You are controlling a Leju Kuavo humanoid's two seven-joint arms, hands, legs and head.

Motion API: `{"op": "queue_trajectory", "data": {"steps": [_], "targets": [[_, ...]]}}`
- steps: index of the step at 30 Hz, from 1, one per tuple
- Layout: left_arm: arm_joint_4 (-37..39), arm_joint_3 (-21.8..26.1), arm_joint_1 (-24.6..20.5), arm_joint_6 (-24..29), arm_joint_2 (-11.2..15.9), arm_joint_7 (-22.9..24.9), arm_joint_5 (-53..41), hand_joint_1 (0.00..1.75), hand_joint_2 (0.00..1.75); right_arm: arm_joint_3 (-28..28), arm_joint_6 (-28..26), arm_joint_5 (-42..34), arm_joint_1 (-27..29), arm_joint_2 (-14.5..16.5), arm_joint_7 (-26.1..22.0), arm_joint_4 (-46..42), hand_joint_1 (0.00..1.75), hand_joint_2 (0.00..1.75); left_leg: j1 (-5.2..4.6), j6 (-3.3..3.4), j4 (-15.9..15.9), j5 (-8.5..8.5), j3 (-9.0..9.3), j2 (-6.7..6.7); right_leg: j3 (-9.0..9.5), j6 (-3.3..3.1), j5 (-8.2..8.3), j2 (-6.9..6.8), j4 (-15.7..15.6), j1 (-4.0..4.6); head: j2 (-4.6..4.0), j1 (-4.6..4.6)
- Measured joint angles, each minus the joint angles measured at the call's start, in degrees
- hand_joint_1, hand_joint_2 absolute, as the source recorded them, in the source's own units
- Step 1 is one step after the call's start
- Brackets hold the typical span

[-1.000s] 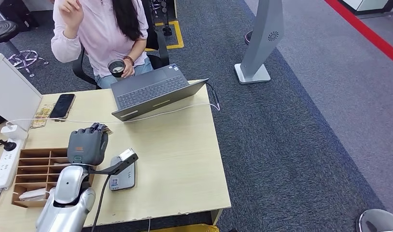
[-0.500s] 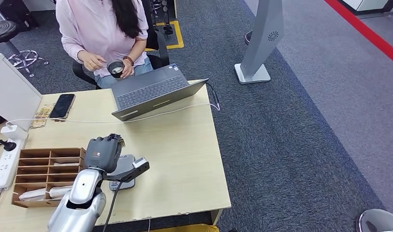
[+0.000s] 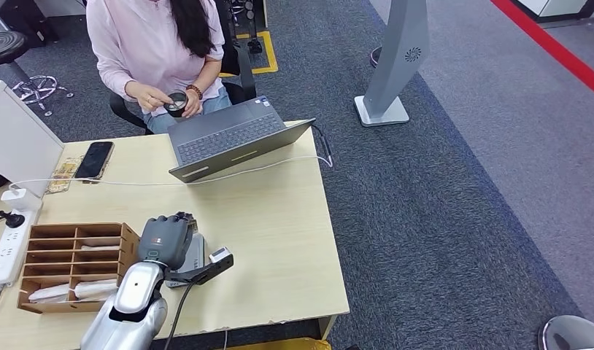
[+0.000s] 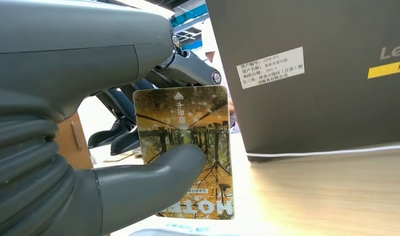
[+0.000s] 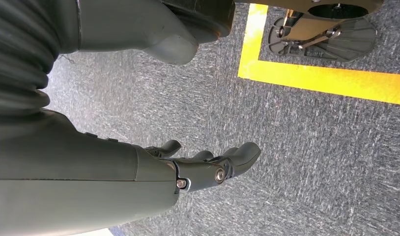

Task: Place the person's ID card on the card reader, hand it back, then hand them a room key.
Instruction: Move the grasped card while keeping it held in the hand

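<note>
Wooden desk [image 3: 279,240], left hand [image 3: 165,240] knuckles-up over what looks like the card reader [image 3: 194,255], thumb pinching card [image 4: 188,147], right hand [image 5: 188,169] hanging empty, fingers loosely apart.

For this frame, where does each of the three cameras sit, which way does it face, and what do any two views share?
Head view: high on the robot, looking forward and down at the desk, laptop and seated person; the left arm and left hand show.
Left wrist view: behind the left hand, looking across the desk at the card it holds, laptop behind.
Right wrist view: behind the hanging right hand, looking down at carpet.
Shared: head and left wrist views both show the laptop and left hand.
</note>
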Motion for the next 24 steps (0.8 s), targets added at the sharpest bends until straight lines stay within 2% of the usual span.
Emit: {"op": "queue_trajectory", "data": {"steps": [9,18,24], "targets": [[-0.91,-0.69,1.12,0.87,0.04,0.1,-0.03,1.75,1.75,-0.02,-0.32,-0.55,0.04,0.03,-0.13,0.0,0.0,1.75,0.0,0.0,0.0,0.0,0.0,0.01,0.0,0.0,0.0,0.0,0.0,0.0,0.0,-0.01],[-11.53,-1.83,9.49,3.93,1.55,1.06,-1.61,1.75,1.75,-0.22,-1.01,-2.08,0.25,0.09,-0.44,0.0,0.0,1.75,0.0,0.01,-0.01,-0.06,-0.02,0.0,-0.01,0.01,-0.05,0.0,0.0,0.0,0.0,0.0],[-14.8,-2.03,12.17,3.23,2.39,1.41,-1.6,1.75,1.75,-0.24,-1.01,-2.27,0.27,0.11,-0.57,0.0,0.0,1.75,0.0,0.01,-0.02,-0.05,-0.02,0.0,-0.01,0.01,-0.04,-0.01,0.0,0.0,0.0,-0.01]]}}
